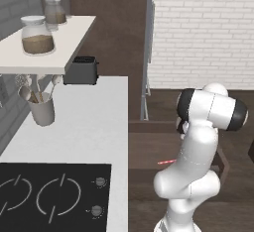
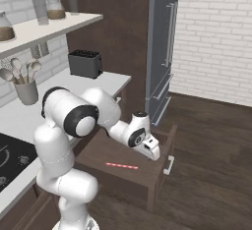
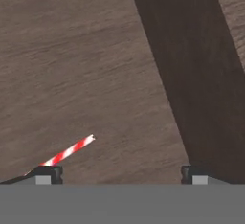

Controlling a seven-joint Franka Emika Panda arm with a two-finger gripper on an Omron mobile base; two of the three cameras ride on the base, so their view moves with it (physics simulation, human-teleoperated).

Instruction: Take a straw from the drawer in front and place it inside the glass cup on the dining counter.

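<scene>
From the left base view, my arm rises in front of the pulled-out drawer (image 1: pixel 149 149), and a short stretch of the red-pink straw (image 1: pixel 166 162) shows on the drawer floor just past my forearm. My own body covers my end effector here, so this view tells me nothing about its fingers.

From the right base view, my end effector (image 2: pixel 153 154) hangs low over the open drawer (image 2: pixel 123 167), near its front wall. The straw (image 2: pixel 122 165) lies flat on the drawer floor, just beside and below my end effector, toward my base. Nothing is held.

From the hand view, my end effector (image 3: pixel 120 174) has its 2 fingertips (image 3: pixel 47 174) spread wide. The red-and-white striped straw (image 3: pixel 67 153) runs up from behind 1 fingertip at an angle, not between the 2. Below is the wooden drawer floor (image 3: pixel 91 74).

I judge this as step 1: reaching for the straw, not yet gripped. Next I need to shift sideways so the straw sits between my fingertips, turn across it, descend and close.
</scene>
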